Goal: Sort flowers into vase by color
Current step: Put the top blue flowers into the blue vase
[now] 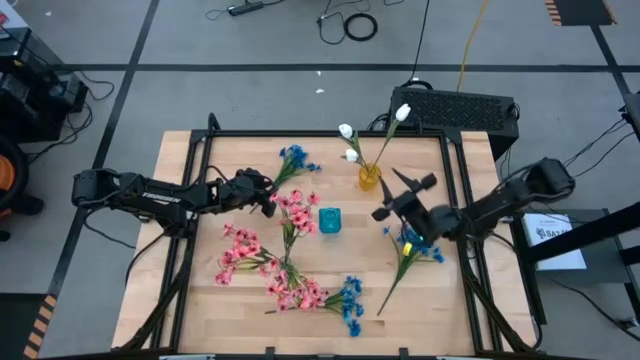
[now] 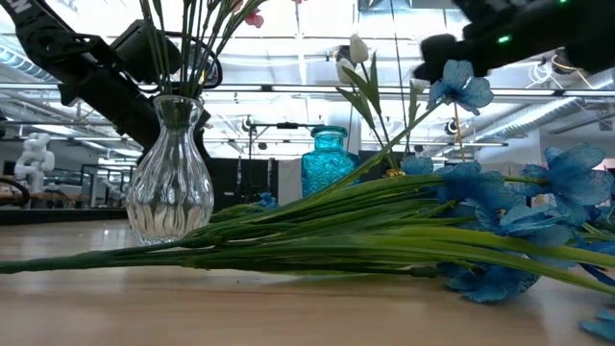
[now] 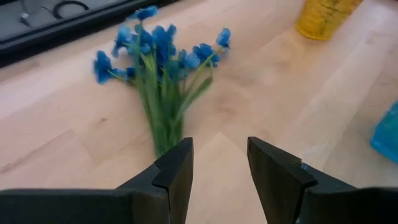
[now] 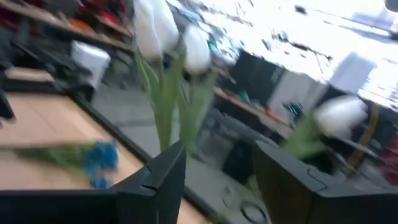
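Because the white tulips (image 1: 346,132) are standing in the yellow vase (image 1: 369,177), I am holding the right tool (image 1: 383,212) parted and empty beside it, while the left tool (image 3: 219,163), also parted and empty, is facing loose blue flowers (image 3: 158,50) on the bench (image 1: 200,300).

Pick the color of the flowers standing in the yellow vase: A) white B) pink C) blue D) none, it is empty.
A: in the high view the yellow vase holds white tulip-like buds on green stems, with no pink or blue blossoms in it.
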{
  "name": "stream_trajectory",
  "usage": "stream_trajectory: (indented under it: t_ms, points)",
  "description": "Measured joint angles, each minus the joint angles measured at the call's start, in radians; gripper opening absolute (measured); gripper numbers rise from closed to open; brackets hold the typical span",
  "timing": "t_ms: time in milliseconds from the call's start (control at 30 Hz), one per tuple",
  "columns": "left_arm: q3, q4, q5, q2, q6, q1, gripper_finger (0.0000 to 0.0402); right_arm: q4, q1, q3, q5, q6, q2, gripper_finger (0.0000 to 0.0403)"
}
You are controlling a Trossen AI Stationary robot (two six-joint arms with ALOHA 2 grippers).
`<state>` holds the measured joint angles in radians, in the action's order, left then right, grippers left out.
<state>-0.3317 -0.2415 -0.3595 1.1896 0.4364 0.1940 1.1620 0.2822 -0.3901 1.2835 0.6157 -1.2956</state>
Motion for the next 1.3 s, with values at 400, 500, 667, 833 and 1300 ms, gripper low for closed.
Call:
stream_trajectory:
  t_ms: [400,500,667,833,1300]
  points:
    - [0.000,0.000,0.115,0.000,0.102,0.000,0.0157,-0.124,0.426,0.000,0.255,-0.272,0.024,0.0188]
    - [0.000,0.012,0.060,0.000,0.129,0.004,0.0157,-0.140,0.488,0.000,0.256,-0.343,0.026,0.0188]
    - [0.000,0.041,-0.021,0.000,0.096,0.050,0.0185,-0.201,0.538,0.000,0.255,-0.411,0.025,0.0187]
    - [0.000,0.083,-0.017,0.000,0.016,0.095,0.0251,-0.240,0.545,0.000,0.251,-0.399,0.025,0.0187]
    - [0.000,0.051,0.051,0.086,-0.239,0.129,0.0297,-0.381,0.437,0.000,0.027,-0.542,0.025,0.0187]
